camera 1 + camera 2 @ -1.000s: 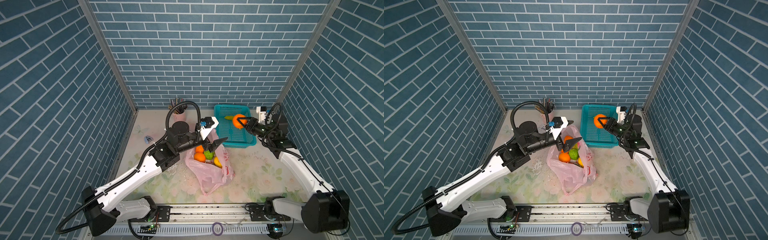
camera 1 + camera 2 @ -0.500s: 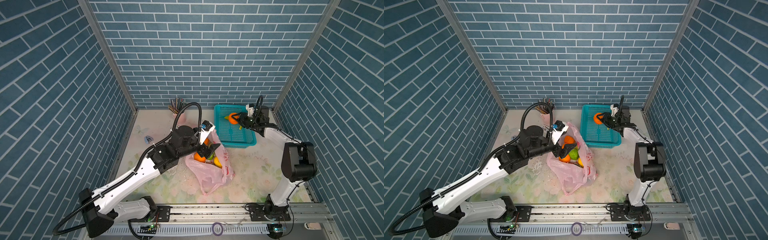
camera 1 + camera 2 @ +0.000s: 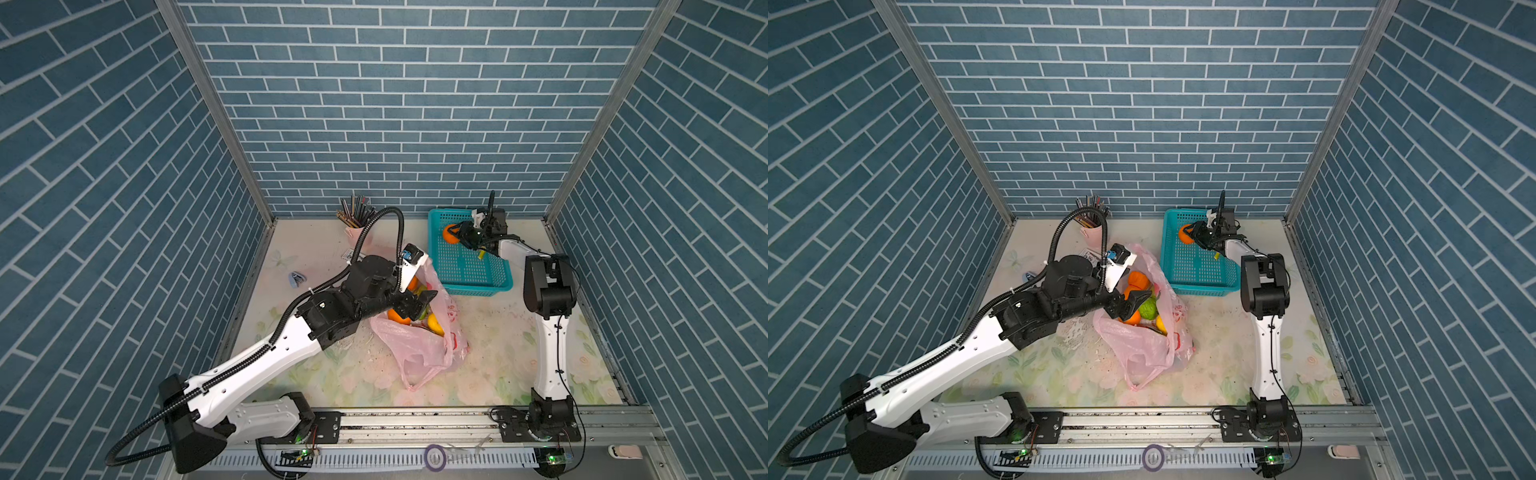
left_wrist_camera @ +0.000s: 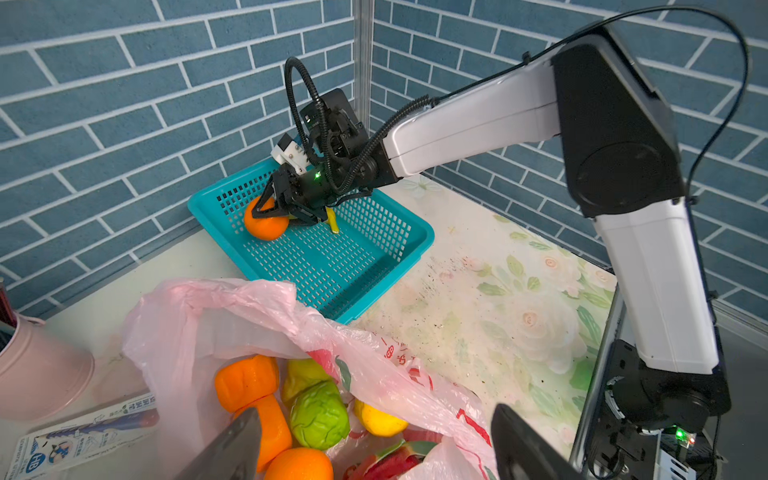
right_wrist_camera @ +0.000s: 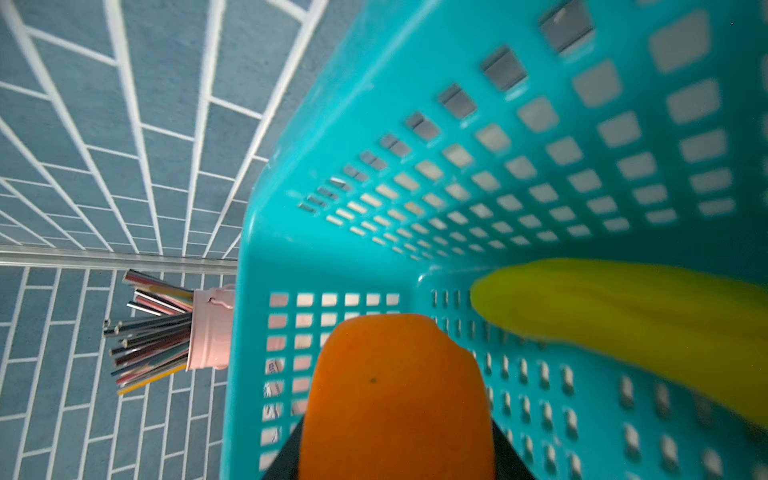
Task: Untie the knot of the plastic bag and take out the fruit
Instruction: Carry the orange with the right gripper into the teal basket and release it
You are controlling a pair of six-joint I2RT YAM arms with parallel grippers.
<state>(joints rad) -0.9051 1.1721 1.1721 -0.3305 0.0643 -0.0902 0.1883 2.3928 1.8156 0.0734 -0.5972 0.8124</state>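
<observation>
The pink plastic bag (image 3: 415, 345) (image 3: 1142, 345) (image 4: 249, 307) lies mid-table with its mouth open; the knot does not show in any view. Fruit lies inside: oranges (image 4: 247, 380), a green fruit (image 4: 318, 415), a lemon (image 4: 378, 419) and a dragon fruit (image 4: 386, 461). My left gripper (image 3: 417, 303) (image 3: 1129, 305) (image 4: 374, 415) hangs open just over the bag's mouth, holding nothing. My right gripper (image 3: 451, 235) (image 3: 1187, 233) (image 4: 266, 212) (image 5: 397, 436) is shut on an orange (image 5: 395, 395), low in the far corner of the teal basket (image 3: 469, 289) (image 3: 1200, 289) (image 4: 415, 249) (image 5: 332, 124).
A yellow banana (image 5: 623, 303) (image 4: 332, 220) lies in the basket beside the orange. A pink cup of pencils (image 3: 353, 232) (image 3: 1094, 235) (image 5: 210, 328) stands at the back wall. A flat printed box (image 4: 83, 432) and a small blue object (image 3: 297, 278) lie left of the bag.
My right arm has carried the orange from above the basket's front down into its far corner. My left gripper has sunk closer to the bag's mouth, still open.
</observation>
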